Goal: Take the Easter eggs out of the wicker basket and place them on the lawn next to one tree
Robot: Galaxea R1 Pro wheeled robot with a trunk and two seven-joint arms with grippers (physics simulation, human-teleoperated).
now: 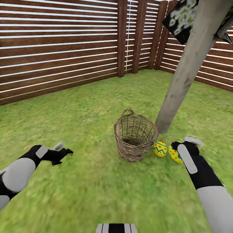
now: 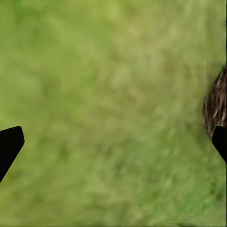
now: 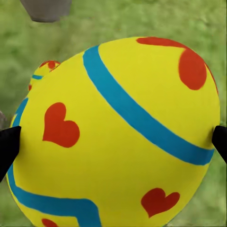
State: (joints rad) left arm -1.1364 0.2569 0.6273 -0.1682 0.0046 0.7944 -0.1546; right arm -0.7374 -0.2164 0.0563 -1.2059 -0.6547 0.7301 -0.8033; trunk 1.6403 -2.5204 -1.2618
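The wicker basket (image 1: 135,136) stands upright on the lawn (image 1: 97,106) just left of the tree (image 1: 181,74) trunk; the part of its inside I can see is bare wicker. One blue-zigzag Easter egg (image 1: 160,149) lies on the grass in front of the trunk, just right of the basket. My right gripper (image 1: 181,146) is shut on a second yellow egg (image 1: 174,154) low beside it. In the right wrist view that egg (image 3: 118,132) sits between the fingertips (image 3: 8,144), with the lying egg (image 3: 45,70) behind it. My left gripper (image 1: 63,152) hangs open over grass, left of the basket (image 2: 216,104).
A dark brown slatted fence (image 1: 58,48) closes the garden behind and to the right, meeting at a corner (image 1: 152,35). The tree trunk leans up to the right over the eggs. Open grass stretches left of and in front of the basket.
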